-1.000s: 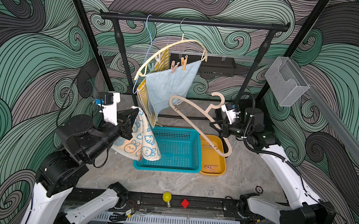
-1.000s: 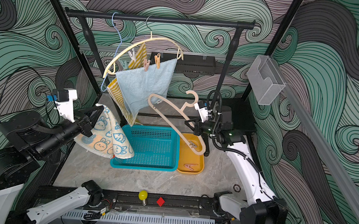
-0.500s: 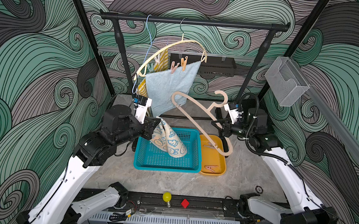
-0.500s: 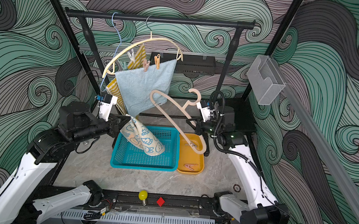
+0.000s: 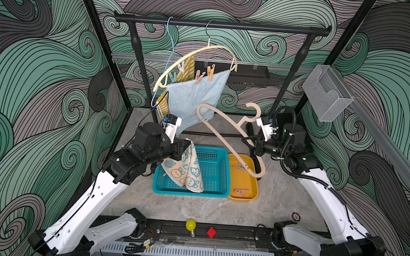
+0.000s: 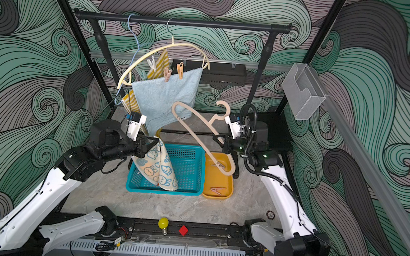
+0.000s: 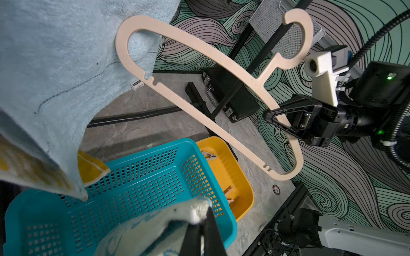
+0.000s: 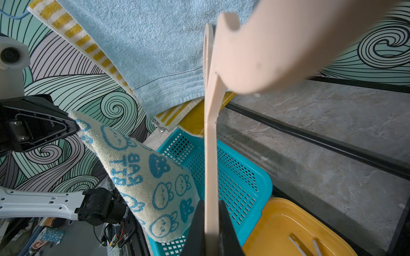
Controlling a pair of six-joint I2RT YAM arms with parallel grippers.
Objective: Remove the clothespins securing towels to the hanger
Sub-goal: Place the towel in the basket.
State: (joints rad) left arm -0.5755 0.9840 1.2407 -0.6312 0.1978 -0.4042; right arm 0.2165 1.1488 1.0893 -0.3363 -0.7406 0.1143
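**Both top views.** Rail [image 5: 255, 27] carries cream hanger [image 5: 197, 52]. Blue towel [image 5: 196, 96] is pinned to it by pink peg [image 5: 198, 76] and orange peg [image 5: 210, 72]. Striped towel [image 5: 189, 69] hangs behind, beside white peg [image 5: 181, 66] and mint peg [image 5: 174, 78]. Left gripper [image 5: 185, 148] is pinched on a corner of bunny towel [image 5: 186, 171], which hangs into basket [image 5: 218, 156]. Right gripper [image 5: 251, 143] is clamped on beige hanger [image 5: 223, 139], held tilted over tray [image 5: 249, 178]. Two loose pegs [image 5: 240, 192] lie in the tray.

**Left wrist.** Left gripper [image 7: 202, 221] has its jaws narrow on the bunny towel [image 7: 155, 226] edge, above the basket [image 7: 133, 177]. Right gripper [image 7: 273, 116] grips the beige hanger's [image 7: 199, 51] arm.

**Right wrist.** Right gripper [image 8: 210, 212] has its jaws tight on the beige hanger [image 8: 210, 155]. The bunny towel [image 8: 144, 166] droops from the left gripper [image 8: 73, 127] to the basket [image 8: 244, 184] rim.
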